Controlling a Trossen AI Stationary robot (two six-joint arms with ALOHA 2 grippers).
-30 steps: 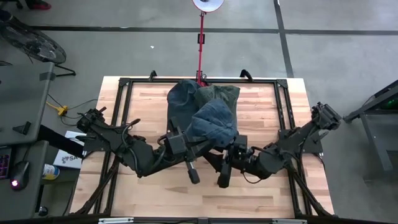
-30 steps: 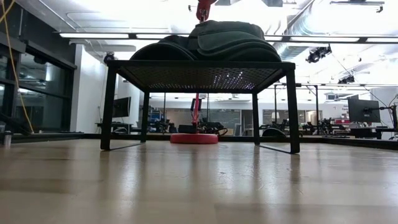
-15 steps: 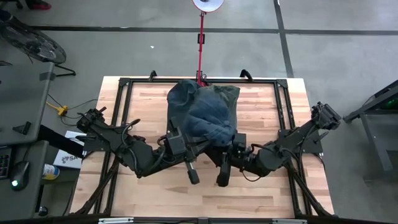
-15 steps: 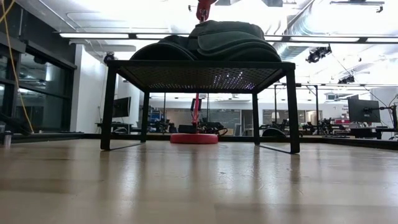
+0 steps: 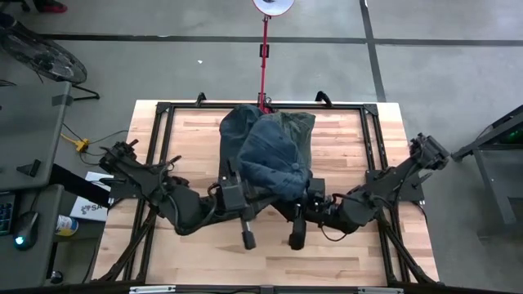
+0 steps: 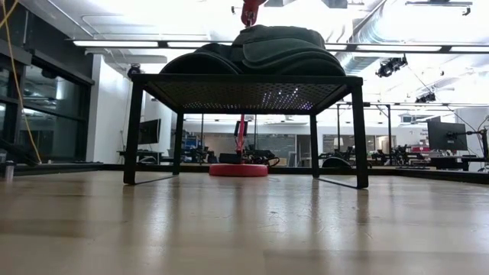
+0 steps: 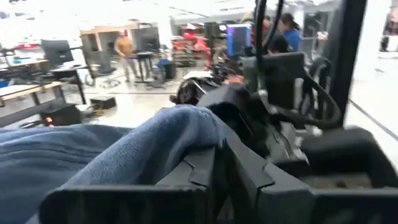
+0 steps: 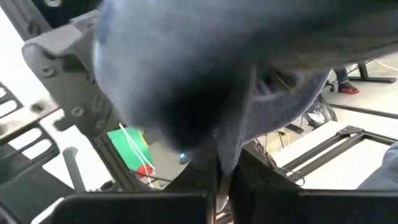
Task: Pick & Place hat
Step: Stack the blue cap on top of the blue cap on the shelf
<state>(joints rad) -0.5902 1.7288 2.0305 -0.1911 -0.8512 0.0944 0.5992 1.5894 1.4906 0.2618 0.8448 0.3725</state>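
I see the blue denim hat held up over the middle of the table, between both grippers. The right gripper is at the hat's near right edge, jaws pinched tight on a fold of the denim; in the right wrist view the cloth drapes straight over the fingers and the fold runs down into the closed gap. The left gripper sits at the hat's near left edge. From its wrist camera I see the denim bunched right against its dark fingers, jaws nearly shut with the fabric at them, but opening, so I read it as letting go of the brim. The right arm's housing is just beyond the left jaws, close across the hat.

Behind the held hat, farther from both jaws, there's a pile of other hats: a dark green one and a darker blue one, both lying on the black mesh stand. In the low view the stand is up on its legs with the pile on top; neither gripper shows there.

A red pole with a round base stands on the table at the back of the mesh stand, well away from both jaws.
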